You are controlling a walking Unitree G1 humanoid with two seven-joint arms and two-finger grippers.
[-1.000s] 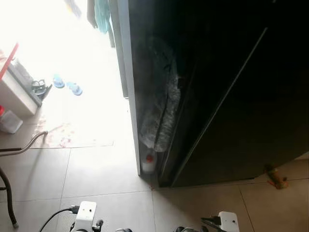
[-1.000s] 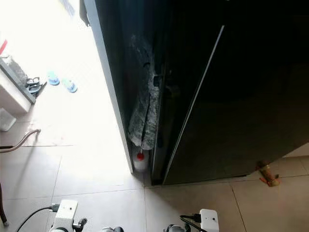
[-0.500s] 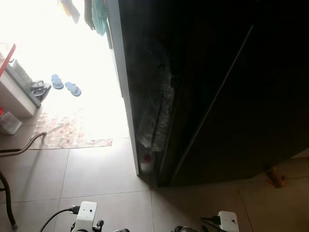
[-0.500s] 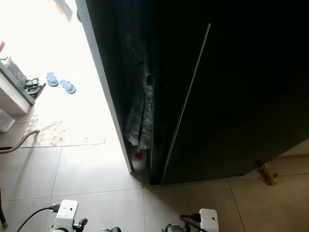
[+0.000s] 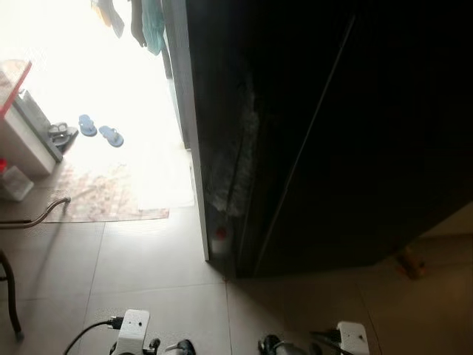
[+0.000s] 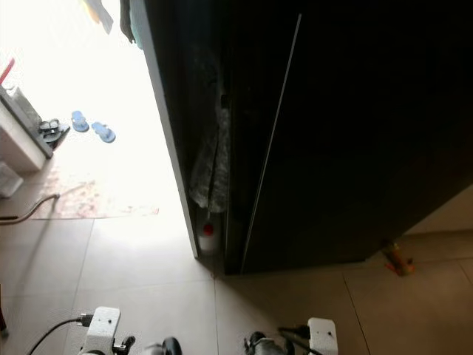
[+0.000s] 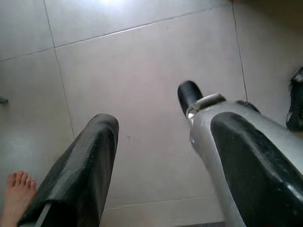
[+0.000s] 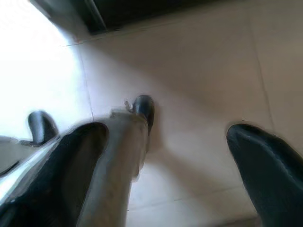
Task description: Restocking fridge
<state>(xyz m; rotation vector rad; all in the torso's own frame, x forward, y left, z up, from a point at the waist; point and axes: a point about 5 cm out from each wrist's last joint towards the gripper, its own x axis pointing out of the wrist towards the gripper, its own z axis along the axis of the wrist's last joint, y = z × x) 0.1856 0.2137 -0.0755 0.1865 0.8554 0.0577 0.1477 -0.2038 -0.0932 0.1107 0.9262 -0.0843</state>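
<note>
Fridge (image 6: 355, 133) stands tall and dark ahead, doors closed, a thin pale line running down the front where they meet. Squeezed into the narrow gap between its left side and a pale door frame (image 5: 194, 148) is a crinkled wad of clear plastic wrap (image 6: 209, 159), and below it on the floor a small white bottle with a red cap (image 6: 208, 237). Past the frame the floor is washed out in strong light, with a pair of blue slippers (image 5: 100, 130), a patterned mat (image 5: 111, 196) and some clothes hanging (image 5: 144, 26) at the top. A small orange-and-brown object (image 6: 397, 257) lies on the tiles just beside the fridge's lower right corner; too small to tell what it is. Both arms hang low over the tiled floor (image 7: 142, 61). The left hand (image 7: 156, 156) has its two black fingers spread wide with nothing between them, one finger (image 7: 83, 175) broad in the foreground; a person's bare foot (image 7: 16, 196) rests on the tiles near it. The right hand (image 8: 165, 175) is blurred, its fingers likewise wide apart and empty, with the dark base of the fridge beyond it
</note>
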